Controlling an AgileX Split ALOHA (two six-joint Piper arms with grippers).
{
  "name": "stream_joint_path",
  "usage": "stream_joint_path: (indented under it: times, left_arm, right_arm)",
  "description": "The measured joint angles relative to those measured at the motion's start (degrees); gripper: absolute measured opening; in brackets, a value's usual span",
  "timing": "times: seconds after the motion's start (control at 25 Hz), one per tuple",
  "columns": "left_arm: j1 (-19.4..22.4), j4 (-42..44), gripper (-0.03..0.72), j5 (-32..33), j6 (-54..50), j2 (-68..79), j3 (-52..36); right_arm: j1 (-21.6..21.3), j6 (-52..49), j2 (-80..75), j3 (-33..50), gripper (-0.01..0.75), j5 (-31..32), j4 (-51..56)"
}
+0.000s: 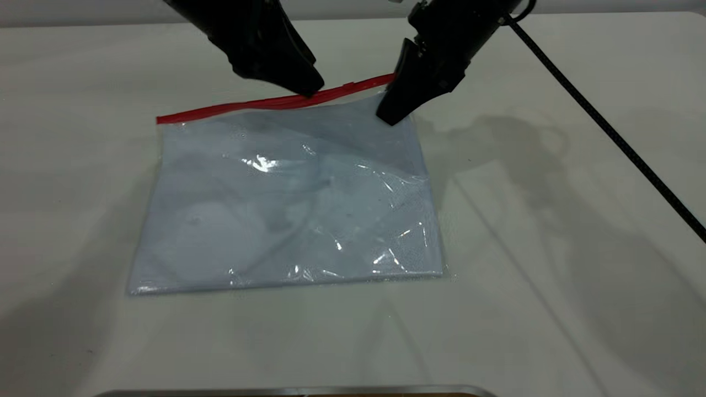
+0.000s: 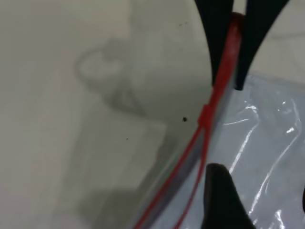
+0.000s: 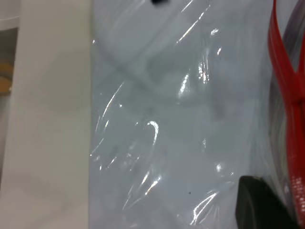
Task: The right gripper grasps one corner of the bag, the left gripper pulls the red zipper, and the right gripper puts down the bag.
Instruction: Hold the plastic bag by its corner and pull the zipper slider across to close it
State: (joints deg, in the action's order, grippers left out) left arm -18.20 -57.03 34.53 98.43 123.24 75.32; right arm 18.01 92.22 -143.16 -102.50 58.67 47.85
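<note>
**Both my grippers at the zipper edge**

In the exterior view, the bag [image 1: 287, 204] lies flat on the white table [image 1: 551, 275], filling the middle of the frame, with the red zipper [image 1: 265, 103] running along its upper edge from centre left up toward upper centre. My left gripper [image 1: 309, 88] comes down from the top of the frame and its open tip hovers above the red strip about midway along it. My right gripper [image 1: 392, 113] reaches in from the upper right and pinches the bag's upper right corner, at the strip's end. I judge it is there to anchor that corner, so the pouch does not slide when the strip is pulled. Its black cable [image 1: 606, 129] trails off to the right edge.

In the left wrist view, my right gripper [image 2: 228, 83] stands narrow at the upper right, one finger on each side of the red zipper [image 2: 209, 109], which passes between them. Below the tips the strip splits into two red lines toward the bottom of the frame, so that stretch looks open. A second black tip at bottom centre is, I take it, a finger of my left gripper [image 2: 221, 200].

In the right wrist view, crinkled clear plastic fills the frame, the red zipper [image 3: 286, 86] at the right edge. Only one dark finger [image 3: 259, 205] shows at lower right; my right gripper is closed.
</note>
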Motion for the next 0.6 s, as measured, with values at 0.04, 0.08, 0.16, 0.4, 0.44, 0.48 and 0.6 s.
stream_joint_path:
  times: [0.04,0.08,0.16,0.4,0.44,0.48,0.6]
  left_arm:
    - [0.00,-0.70,0.464,-0.08,0.26,0.38,0.00]
    - [0.00,-1.45,0.464,-0.33,0.42,0.67,0.00]
    - [-0.02,-3.14,0.464,-0.66,1.39,1.07,0.05]
    - [-0.02,-9.01,0.464,-0.89,6.02,2.73,0.17]
    - [-0.02,-9.75,0.464,-0.89,6.67,3.27,0.38]
    - [-0.02,-10.76,0.464,-0.89,7.22,3.83,0.55]
    - [-0.02,-13.44,0.464,-0.93,8.89,4.87,0.71]
  right_arm:
    - [0.12,0.19,0.00,-0.06,0.035,0.21,-0.05]
    - [0.26,0.48,0.00,-0.06,0.035,0.33,-0.05]
    - [0.31,0.92,0.00,-0.06,0.035,0.51,-0.05]
    - [0.31,1.24,0.00,-0.06,0.035,0.62,-0.05]
    - [0.31,1.24,0.00,-0.06,0.035,0.62,-0.05]
    - [0.31,1.24,0.00,-0.06,0.035,0.62,-0.05]
    - [0.31,1.36,0.00,-0.06,0.035,0.62,-0.05]
